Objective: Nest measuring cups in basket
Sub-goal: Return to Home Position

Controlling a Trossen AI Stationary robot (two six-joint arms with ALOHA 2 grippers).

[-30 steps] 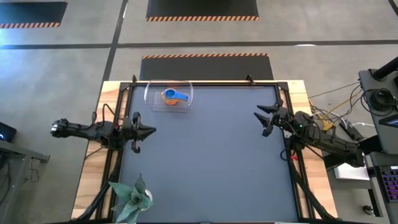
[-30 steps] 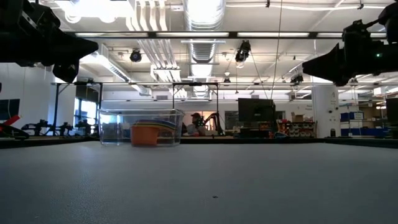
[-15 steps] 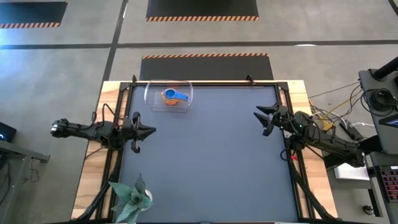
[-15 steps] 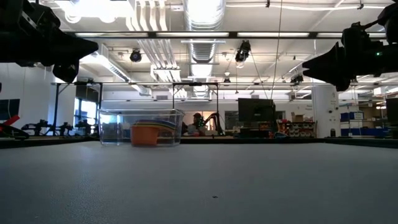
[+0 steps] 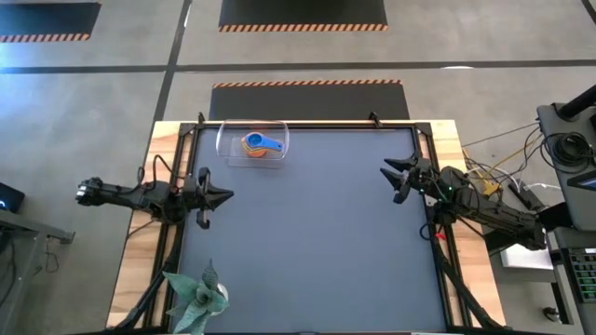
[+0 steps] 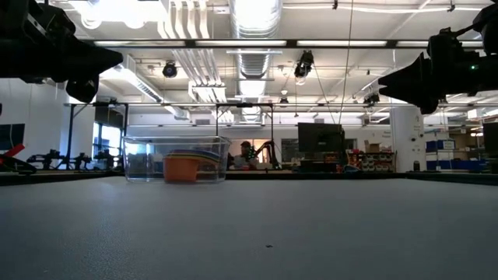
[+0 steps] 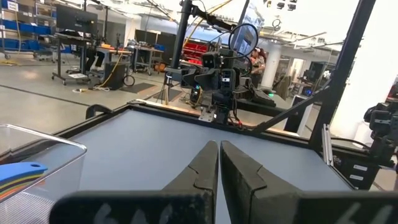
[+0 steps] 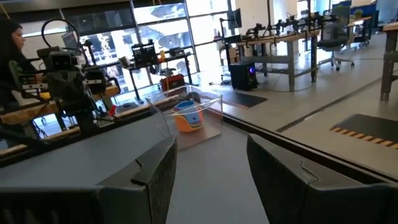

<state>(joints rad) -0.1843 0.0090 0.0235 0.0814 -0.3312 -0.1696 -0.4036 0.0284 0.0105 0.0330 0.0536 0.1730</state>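
Observation:
The clear basket stands on the mat at the far left; it also shows in the low view and the right wrist view. Inside it sits a nested stack of measuring cups, blue on top, orange below, seen too in the low view; the blue handle shows in the left wrist view. Other colours, such as yellow, show at the edges of the stack. My left gripper is shut and empty at the table's left edge, above the mat. My right gripper is open and empty at the right edge.
A small green plant stands at the near left corner. A black frame rail runs along the far edge. The dark mat lies bare between the arms. A person shows beyond the table in the right wrist view.

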